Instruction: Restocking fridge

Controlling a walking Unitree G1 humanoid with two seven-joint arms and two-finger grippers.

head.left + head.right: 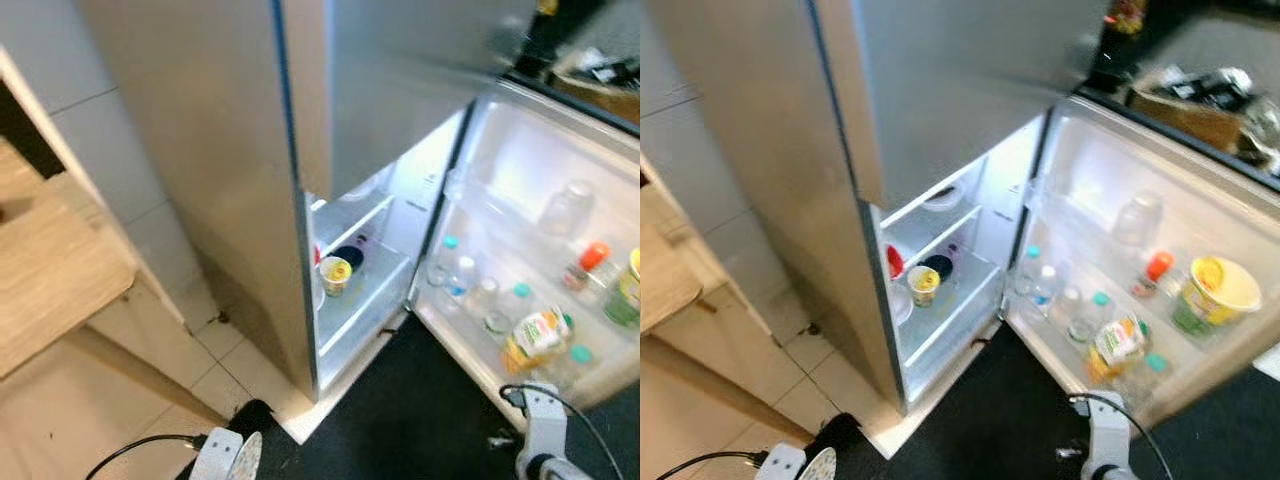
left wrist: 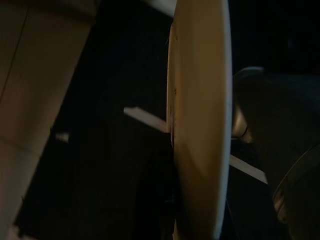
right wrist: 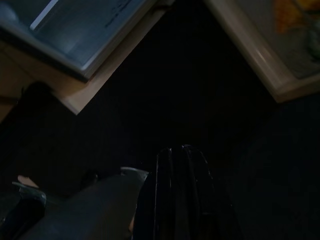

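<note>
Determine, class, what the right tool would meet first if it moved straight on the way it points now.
Probably the dark floor mat: the right tool points down at it, short of the open fridge door. Depth is uncertain.

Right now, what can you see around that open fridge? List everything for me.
Fridge: one, grey steel, lower door swung open.
Cup: one, yellow printed, on an inner shelf.
Bowl: one, dark, behind the cup.
Water bottles: several, clear with teal caps, on the door's lower shelf.
Juice bottle: one, orange label, on the door's lower shelf.
Noodle tub: one, green and yellow, on the door's upper shelf.
Jar: one, clear, same shelf.
Counter: one, light wood, at the left.
Plate: one, pale, seen edge-on in the left gripper.
Right gripper: hanging low over the dark floor.
</note>
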